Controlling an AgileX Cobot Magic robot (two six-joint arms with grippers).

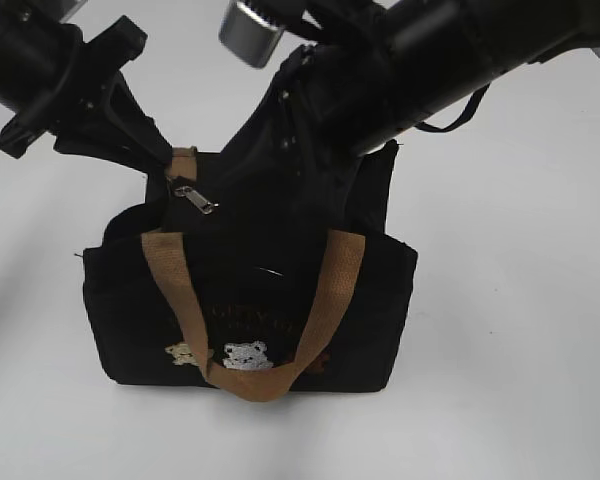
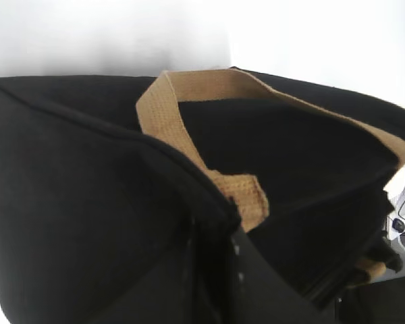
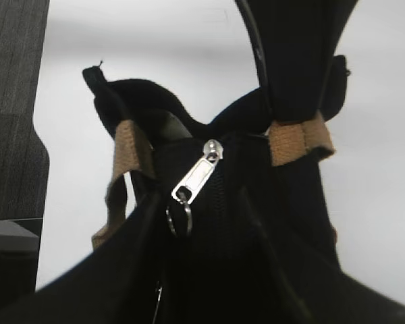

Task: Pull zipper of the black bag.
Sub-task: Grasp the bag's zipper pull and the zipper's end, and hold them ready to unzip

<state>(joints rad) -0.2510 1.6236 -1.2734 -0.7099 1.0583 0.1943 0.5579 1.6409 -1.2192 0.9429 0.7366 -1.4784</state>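
The black bag (image 1: 130, 300) stands on the white table with its tan handles and bear patches facing me. The zipper, a silver pull tab (image 1: 195, 198) with a ring, lies on top near the bag's left end. It also shows in the right wrist view (image 3: 196, 177). My right gripper (image 3: 202, 226) is open, its dark fingers on either side of the zipper line, the ring hanging between the tips. In the exterior view the right gripper (image 1: 230, 215) reaches down over the bag's top. My left gripper (image 2: 216, 270) is shut on the bag's (image 2: 88, 202) upper edge at its left end, beside a tan strap end (image 2: 246, 196).
The front tan handle (image 1: 250, 380) hangs down over the bag's front. White table (image 1: 520, 300) surrounds the bag. Both arms cross above the bag's far side. A dark grey object (image 3: 13, 135) stands at the left in the right wrist view.
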